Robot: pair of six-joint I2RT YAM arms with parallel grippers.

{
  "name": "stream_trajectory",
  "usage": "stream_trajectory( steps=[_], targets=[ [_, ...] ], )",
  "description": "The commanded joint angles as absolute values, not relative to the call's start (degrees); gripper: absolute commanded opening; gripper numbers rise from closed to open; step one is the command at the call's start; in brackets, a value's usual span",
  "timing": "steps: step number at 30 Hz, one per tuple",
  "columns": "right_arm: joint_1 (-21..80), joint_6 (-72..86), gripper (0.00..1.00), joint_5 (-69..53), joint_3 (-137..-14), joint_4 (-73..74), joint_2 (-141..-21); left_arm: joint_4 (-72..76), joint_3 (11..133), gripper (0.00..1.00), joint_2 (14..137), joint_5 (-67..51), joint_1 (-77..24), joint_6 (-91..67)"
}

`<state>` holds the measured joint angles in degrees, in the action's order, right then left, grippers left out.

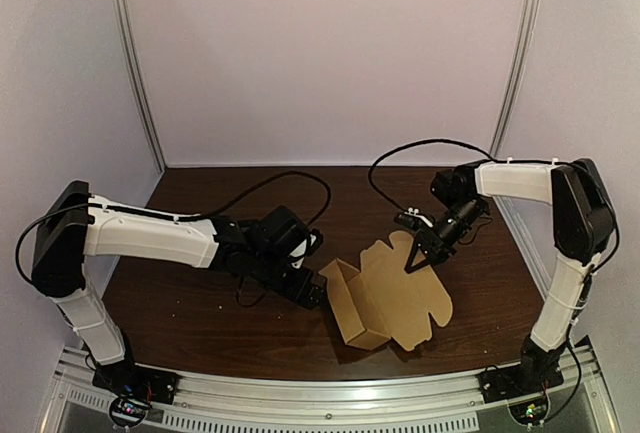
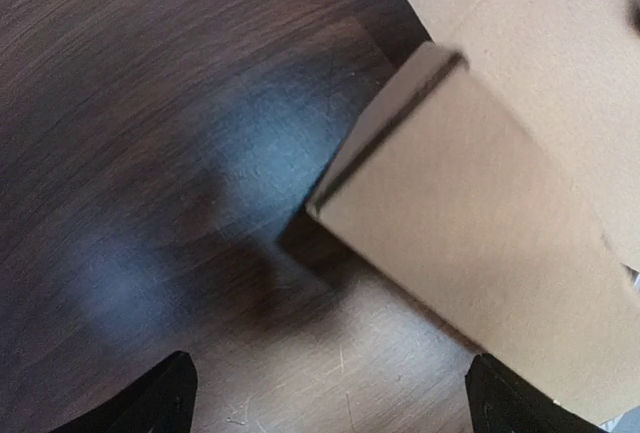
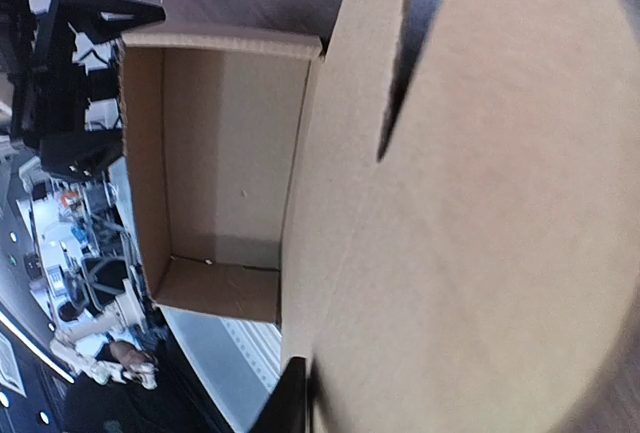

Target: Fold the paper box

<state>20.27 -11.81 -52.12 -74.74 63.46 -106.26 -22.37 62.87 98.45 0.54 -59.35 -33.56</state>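
Your paper box (image 1: 372,303) sits low in the centre of the top view. Its tray stands empty and its lid flap (image 1: 415,293) lies open to the right. Your left gripper (image 1: 312,291), jaws wide, waits just beside the tray's left wall, probably to steady it. Your right gripper (image 1: 417,256) is over the flap, its jaw state unclear.

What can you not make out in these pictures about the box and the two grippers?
- Right gripper: whether it holds the lid flap; the blurred flap fills the right wrist view, and the top view is too small.
- Paper box: in the left wrist view, blurred and cut off by the right edge.
- Left gripper: contact with the box; too small from above.
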Motion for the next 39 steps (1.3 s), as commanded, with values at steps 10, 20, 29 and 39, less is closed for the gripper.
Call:
stream_trajectory(
  steps=[10, 20, 29, 39],
  targets=[
    [20.45, -19.94, 0.0, -49.84, -85.51, 73.63, -99.29, -41.11, 66.81, 0.97, 92.77, 28.05, -57.31, -25.93],
    [26.53, -34.21, 0.0, -45.0, -99.84, 85.94, -98.17, -32.06, 69.79, 0.97, 78.56, 19.28, -54.54, -8.24],
    [35.14, -36.51, 0.0, -41.81, -103.75, 89.49, -98.81, -45.87, 86.23, 0.97, 84.57, 25.37, -54.58, -2.33],
    [36.75, -38.8, 0.0, -38.85, -103.54, 91.49, -96.83, -27.07, 75.73, 0.97, 74.73, 16.33, -54.51, -0.85]
  ],
)
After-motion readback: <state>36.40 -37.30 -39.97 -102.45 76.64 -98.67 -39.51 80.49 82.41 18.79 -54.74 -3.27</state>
